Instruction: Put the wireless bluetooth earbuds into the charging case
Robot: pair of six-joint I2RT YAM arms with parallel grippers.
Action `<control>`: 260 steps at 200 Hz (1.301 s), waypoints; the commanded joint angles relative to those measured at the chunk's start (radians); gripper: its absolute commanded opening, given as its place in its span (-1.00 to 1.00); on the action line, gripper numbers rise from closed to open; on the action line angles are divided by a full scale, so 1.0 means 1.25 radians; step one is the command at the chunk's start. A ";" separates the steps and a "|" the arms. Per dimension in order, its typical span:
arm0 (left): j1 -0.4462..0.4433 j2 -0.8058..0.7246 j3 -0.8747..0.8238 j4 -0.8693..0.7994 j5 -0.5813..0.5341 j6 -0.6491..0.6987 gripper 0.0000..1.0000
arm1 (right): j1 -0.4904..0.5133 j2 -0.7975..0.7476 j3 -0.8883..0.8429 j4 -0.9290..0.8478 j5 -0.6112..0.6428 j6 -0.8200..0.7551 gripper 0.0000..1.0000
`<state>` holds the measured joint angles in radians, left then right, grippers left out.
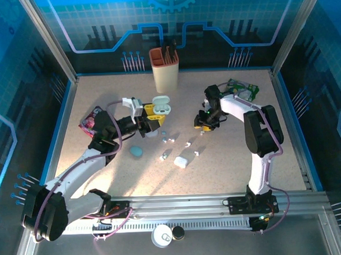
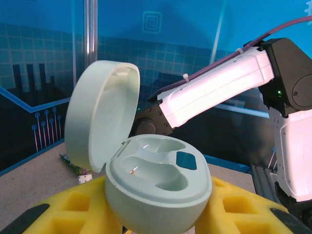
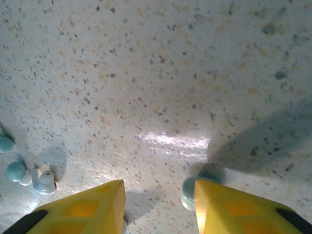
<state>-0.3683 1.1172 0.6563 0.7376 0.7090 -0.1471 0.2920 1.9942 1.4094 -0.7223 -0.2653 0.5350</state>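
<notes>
Tiny white plastic earbuds with short stems (image 1: 172,140) lie loose on the speckled beige table (image 1: 239,164), scattered about its middle. A single earbud (image 3: 189,192) of the same kind rests on the surface right against the inner side of one yellow foam finger (image 3: 229,209) of the right gripper (image 3: 157,204). Its fingers stand apart with bare table between them and have hold of nothing.

Left of the table's middle, the pale mint-white rounded charging case (image 2: 156,190) sits clamped between the yellow fingers of the left gripper (image 1: 153,113). The case's domed lid (image 2: 100,112) is swung up and both moulded wells are bare.

A closed white pebble-shaped case (image 1: 180,161) lies just beside the scattered earbuds, on the side toward the near edge. A round light-blue disc (image 1: 136,152) lies to its left. A tan upright holder with dark tools (image 1: 164,72) stands at the middle of the far edge. A pink-and-dark packet (image 1: 91,122) lies near the left edge, and a green-and-clear bundle (image 1: 243,90) lies toward the far right corner.
</notes>
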 commanded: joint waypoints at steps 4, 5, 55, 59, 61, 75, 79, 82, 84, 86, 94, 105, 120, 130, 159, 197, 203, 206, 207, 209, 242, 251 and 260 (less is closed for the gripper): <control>0.008 -0.022 0.000 0.003 0.010 0.021 -0.26 | -0.009 -0.002 0.023 -0.020 0.014 0.003 -0.18; 0.007 -0.022 0.000 0.003 0.010 0.022 -0.26 | -0.009 -0.004 0.022 -0.019 0.015 0.003 -0.18; 0.008 -0.014 0.000 0.014 0.010 0.019 -0.26 | -0.015 -0.102 -0.097 0.045 0.072 0.072 -0.17; 0.008 -0.013 0.000 0.016 0.010 0.018 -0.26 | -0.016 -0.107 -0.107 0.049 0.072 0.074 -0.17; 0.008 -0.013 0.000 0.018 0.011 0.017 -0.26 | -0.016 -0.110 -0.112 0.051 0.072 0.076 -0.17; 0.007 -0.009 0.001 0.020 0.013 0.015 -0.26 | -0.017 -0.115 -0.132 0.060 0.063 0.080 -0.16; 0.008 -0.009 0.002 0.019 0.015 0.016 -0.26 | -0.017 -0.114 -0.136 0.061 0.058 0.080 -0.16; 0.008 -0.007 0.003 0.020 0.016 0.015 -0.27 | -0.017 -0.114 -0.139 0.062 0.054 0.080 -0.16; 0.008 -0.007 0.004 0.020 0.016 0.016 -0.27 | -0.017 -0.114 -0.140 0.062 0.051 0.081 -0.16; 0.007 -0.008 0.004 0.019 0.017 0.017 -0.26 | -0.017 -0.112 -0.141 0.063 0.048 0.081 -0.16; 0.008 -0.005 0.005 0.021 0.018 0.017 -0.26 | -0.016 -0.108 -0.146 0.068 0.033 0.082 -0.16; 0.007 -0.003 0.006 0.020 0.019 0.017 -0.26 | -0.014 -0.103 -0.148 0.074 0.021 0.085 -0.17; 0.007 -0.004 0.007 0.023 0.018 0.015 -0.27 | -0.010 -0.093 -0.140 0.072 0.014 0.085 -0.18; 0.007 -0.004 0.006 0.023 0.018 0.014 -0.27 | -0.009 -0.085 -0.133 0.072 0.007 0.083 -0.18; 0.008 -0.010 0.000 0.023 0.017 0.013 -0.26 | -0.009 -0.064 -0.105 0.066 0.001 0.077 -0.20; 0.007 -0.021 -0.005 0.011 0.013 0.017 -0.26 | -0.009 -0.037 -0.074 0.062 -0.004 0.071 -0.20; 0.008 -0.024 -0.005 0.009 0.013 0.017 -0.27 | -0.009 -0.034 -0.070 0.062 -0.004 0.071 -0.20; 0.008 -0.024 -0.006 0.010 0.013 0.018 -0.26 | -0.009 -0.033 -0.068 0.061 -0.005 0.070 -0.20; 0.008 -0.024 -0.006 0.009 0.013 0.019 -0.26 | -0.009 -0.033 -0.067 0.061 -0.005 0.070 -0.20; 0.008 -0.025 -0.006 0.009 0.013 0.019 -0.26 | -0.008 -0.032 -0.065 0.060 -0.004 0.070 -0.20; 0.007 -0.027 -0.014 0.015 0.012 0.016 -0.26 | -0.008 -0.017 -0.043 0.056 -0.012 0.064 -0.21; 0.007 -0.028 -0.016 0.016 0.011 0.015 -0.26 | -0.009 -0.010 -0.037 0.054 -0.017 0.061 -0.22; 0.007 -0.028 -0.017 0.015 0.010 0.015 -0.27 | -0.009 -0.007 -0.031 0.050 -0.017 0.057 -0.22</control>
<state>-0.3683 1.1046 0.6487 0.7380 0.7116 -0.1471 0.2844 1.9575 1.3361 -0.6373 -0.2615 0.6239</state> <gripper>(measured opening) 0.370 0.393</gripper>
